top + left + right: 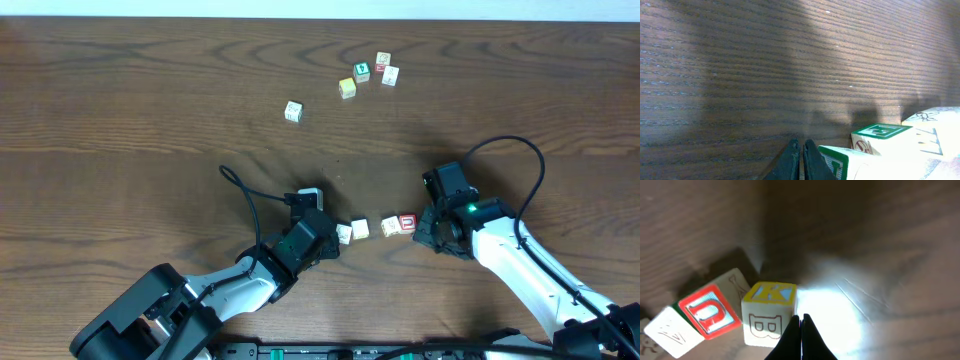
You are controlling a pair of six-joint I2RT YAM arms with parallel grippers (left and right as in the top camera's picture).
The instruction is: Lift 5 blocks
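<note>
Left gripper (801, 154): closed, empty — blocks (360, 229) just beside it.
Right gripper (801, 329): closed, empty — beside K block (769, 314).
Far off: green cube (361, 71), yellow cube (347, 87).

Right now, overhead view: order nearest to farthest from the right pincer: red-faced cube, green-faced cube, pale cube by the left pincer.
1. Red-faced wooden cube, beside right pincer.
2. Pale wooden cube, at left pincer.
3. Green-faced wooden cube, far cluster.

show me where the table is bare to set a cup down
Bare: the dark wooden table left of the lone pale-wood cube; the band between the far cluster of four small cubes and the near row of cubes. Crowded: that row, between the left tool and right tool.
</note>
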